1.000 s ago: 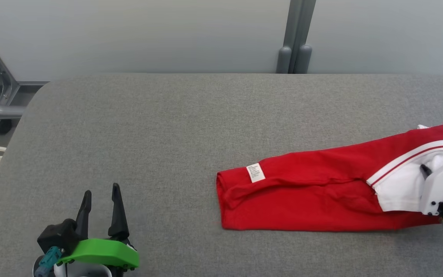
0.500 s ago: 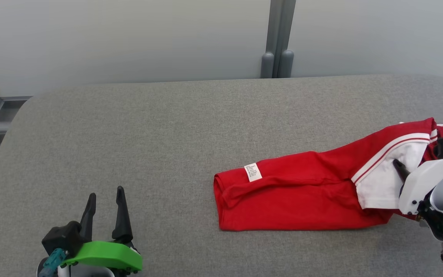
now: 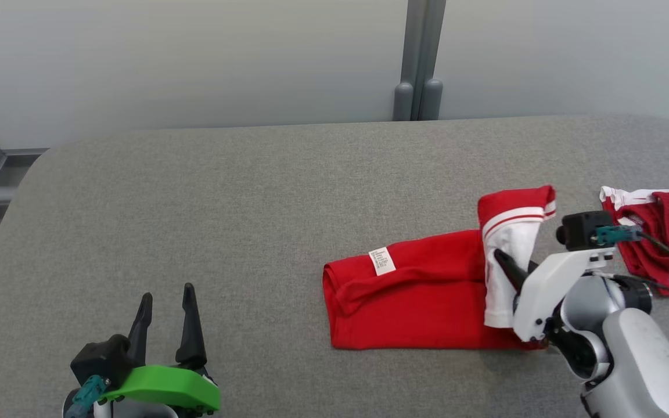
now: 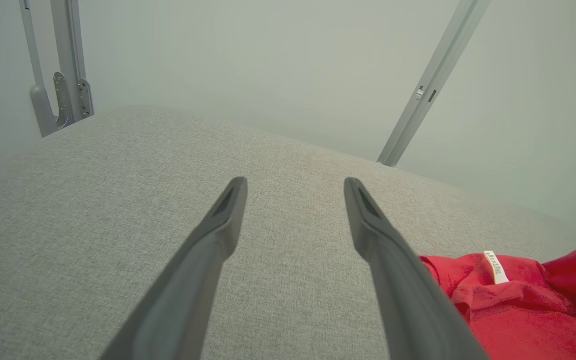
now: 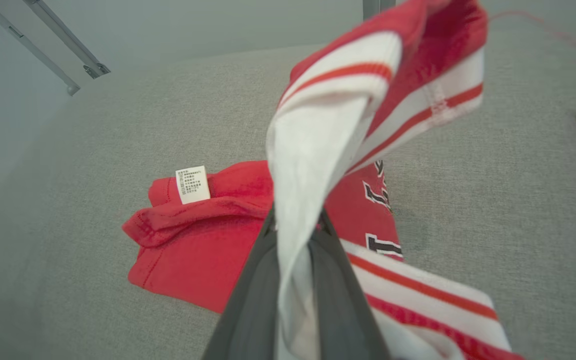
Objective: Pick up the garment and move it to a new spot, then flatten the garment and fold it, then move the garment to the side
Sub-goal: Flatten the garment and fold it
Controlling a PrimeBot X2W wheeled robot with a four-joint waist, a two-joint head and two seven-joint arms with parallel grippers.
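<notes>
Overhead, red jersey [image 3: 416, 296] is seen right of centre on grey table [image 3: 224, 191], striped end lifted, pinched by right gripper [image 3: 506, 264]; left gripper [image 3: 166, 302] is held parted, empty. Left wrist: jersey seen at lower right. Right wrist: white fabric is clamped btwn fingers.

Found coarse matt grey woven cloth covering bench [image 3: 253, 191], soft matt red-and-white knit in garment [image 3: 421, 296], smooth white label [image 3: 384, 260], matt dark plastic on left tool [image 3: 167, 290], glossy green plastic on guard [image 3: 160, 386], smooth grey-painted metal on post [image 3: 418, 58].
</notes>
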